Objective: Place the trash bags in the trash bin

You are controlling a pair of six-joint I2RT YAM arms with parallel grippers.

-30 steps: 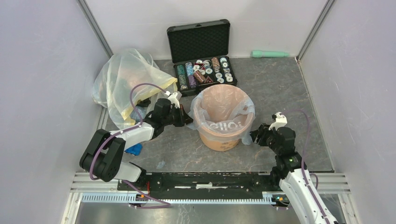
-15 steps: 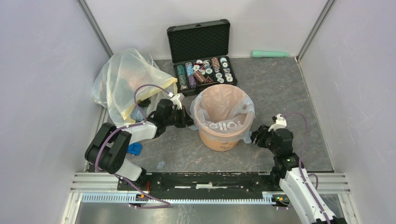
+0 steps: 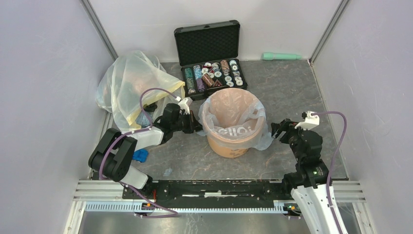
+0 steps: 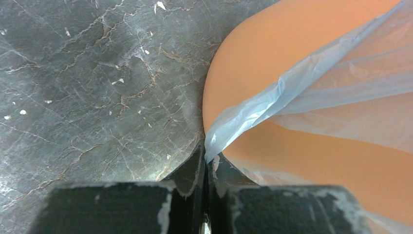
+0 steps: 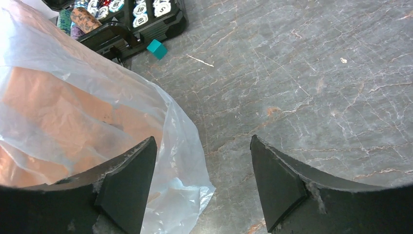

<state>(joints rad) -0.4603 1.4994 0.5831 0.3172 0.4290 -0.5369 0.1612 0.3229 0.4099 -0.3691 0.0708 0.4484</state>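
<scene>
The orange-tan trash bin (image 3: 230,146) stands mid-table with the pale blue trash bag (image 3: 259,117) lining it and folded over the rim. My left gripper (image 3: 196,127) is at the bin's left side, shut on the bag's edge. In the left wrist view the gripper (image 4: 208,157) pinches a corner of the bag (image 4: 272,97) against the bin's wall (image 4: 263,48). My right gripper (image 3: 279,129) stands open just right of the bin. In its wrist view the gripper (image 5: 202,140) holds nothing, and the bag's hem (image 5: 182,161) hangs loose beside the left finger (image 5: 129,178).
An open black case (image 3: 209,41) of poker chips sits behind the bin. A large yellowish bag (image 3: 127,83) lies at the back left. A green cylinder (image 3: 281,56) rests by the back wall, a small blue object (image 3: 140,156) by the left arm, and a teal cube (image 5: 157,48) near the case.
My right gripper has opened, let go of the bag's right edge and drawn back to the right. The freed hem hangs down the bin's side. The left gripper keeps its hold.
</scene>
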